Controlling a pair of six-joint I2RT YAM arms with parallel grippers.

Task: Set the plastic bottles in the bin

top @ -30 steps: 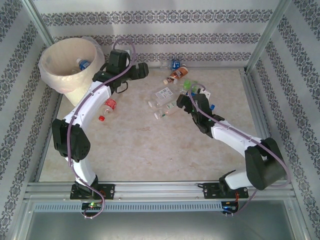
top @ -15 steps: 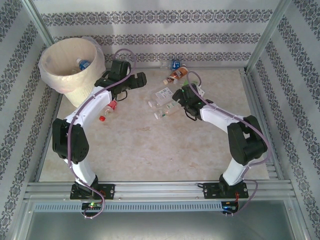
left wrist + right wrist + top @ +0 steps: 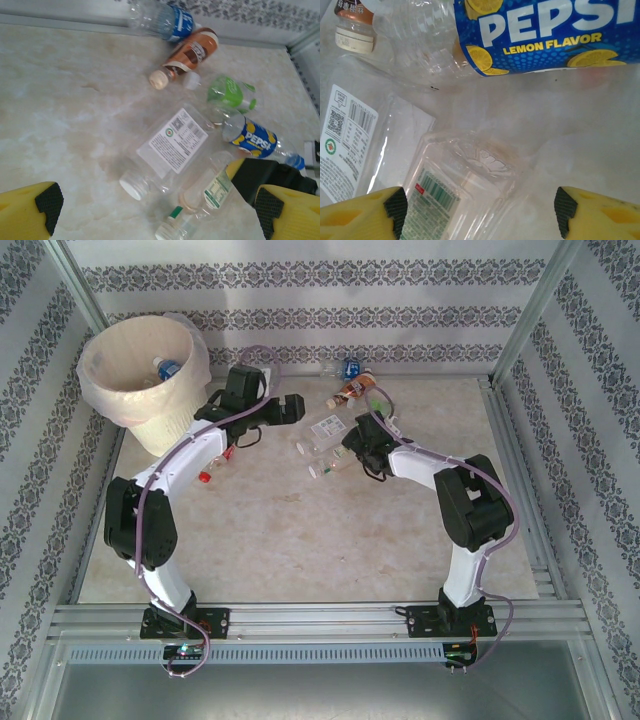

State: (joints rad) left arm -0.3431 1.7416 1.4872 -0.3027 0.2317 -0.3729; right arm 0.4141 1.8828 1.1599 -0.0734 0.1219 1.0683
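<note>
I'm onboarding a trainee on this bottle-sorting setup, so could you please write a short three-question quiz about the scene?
1. True or false: the left gripper stands wide open.
2. Which flavour is printed on the Pepsi bottle label in the right wrist view?
3. Where on the table does the bin stand? A) far left corner B) far right corner C) middle of the near edge

Key: 1 true; 2 lemon; 3 A.
</note>
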